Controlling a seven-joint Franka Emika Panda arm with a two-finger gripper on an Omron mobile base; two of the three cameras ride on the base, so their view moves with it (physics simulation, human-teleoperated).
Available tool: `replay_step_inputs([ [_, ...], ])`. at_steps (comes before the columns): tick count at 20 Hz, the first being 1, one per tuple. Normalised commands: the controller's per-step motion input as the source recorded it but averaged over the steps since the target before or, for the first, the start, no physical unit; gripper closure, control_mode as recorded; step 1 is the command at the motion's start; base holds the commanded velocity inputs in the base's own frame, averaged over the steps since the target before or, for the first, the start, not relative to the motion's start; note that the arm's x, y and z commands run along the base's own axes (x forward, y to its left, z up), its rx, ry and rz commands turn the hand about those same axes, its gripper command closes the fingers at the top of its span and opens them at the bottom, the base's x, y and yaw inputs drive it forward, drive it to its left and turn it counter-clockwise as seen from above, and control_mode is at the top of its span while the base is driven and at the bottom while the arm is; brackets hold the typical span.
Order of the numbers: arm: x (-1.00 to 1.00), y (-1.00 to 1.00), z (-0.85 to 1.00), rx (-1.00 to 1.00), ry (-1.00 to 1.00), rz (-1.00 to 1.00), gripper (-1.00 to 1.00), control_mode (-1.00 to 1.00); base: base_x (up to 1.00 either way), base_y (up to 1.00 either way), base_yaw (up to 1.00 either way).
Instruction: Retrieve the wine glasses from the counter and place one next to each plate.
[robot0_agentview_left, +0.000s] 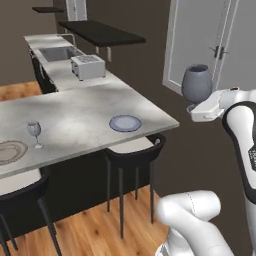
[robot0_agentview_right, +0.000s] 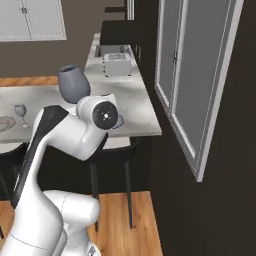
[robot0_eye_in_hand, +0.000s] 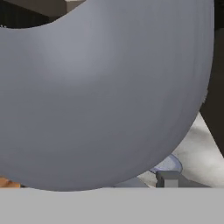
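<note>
Across the left base view from 9 o'clock to centre, the marble worktop (robot0_agentview_left: 75, 117) over the black stools (robot0_agentview_left: 132, 152) is carrying both plates. A second worktop (robot0_agentview_left: 62, 70) is running back toward 11 o'clock, bearing a sink (robot0_agentview_left: 57, 52) and a white toaster (robot0_agentview_left: 88, 66).

At 3 o'clock in that view, the white arm (robot0_agentview_left: 240, 130) is holding the wide-bowled wine glass (robot0_agentview_left: 196, 82) upright in the air, well apart from the marble worktop's corner. The claw (robot0_agentview_left: 196, 109) is clamped on this glass below the bowl; the fingers themselves are hidden behind the hand. The bowl is occupying most of the hand view (robot0_eye_in_hand: 100, 87), with a fingertip (robot0_eye_in_hand: 168, 178) showing at 5 o'clock.

The beige plate (robot0_agentview_left: 10, 151) is lying at 9 o'clock, cut by the frame edge. The blue-grey plate (robot0_agentview_left: 125, 123) is lying at centre, near the worktop's front edge. The narrower wine glass (robot0_agentview_left: 34, 132) is standing upright just beside the beige plate, at its 2 o'clock.
</note>
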Motion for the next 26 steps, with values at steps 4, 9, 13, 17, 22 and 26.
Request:
replay_step_inputs([
  [4,0.0,0.0,0.0,0.0,0.0,0.0,1.0,1.0,0.58,0.0,0.19],
  [9,0.0,0.0,0.0,0.0,0.0,0.0,1.0,1.0,0.66,-0.03,0.13],
  [13,0.0,0.0,0.0,0.0,0.0,0.0,1.0,1.0,0.49,-0.19,0.08],
  [17,0.0,0.0,0.0,0.0,0.0,0.0,1.0,1.0,0.47,-0.1,0.09],
  [22,0.0,0.0,0.0,0.0,0.0,0.0,1.0,1.0,0.68,-0.19,0.23],
  [26,0.0,0.0,0.0,0.0,0.0,0.0,1.0,1.0,0.2,-0.37,0.21],
])
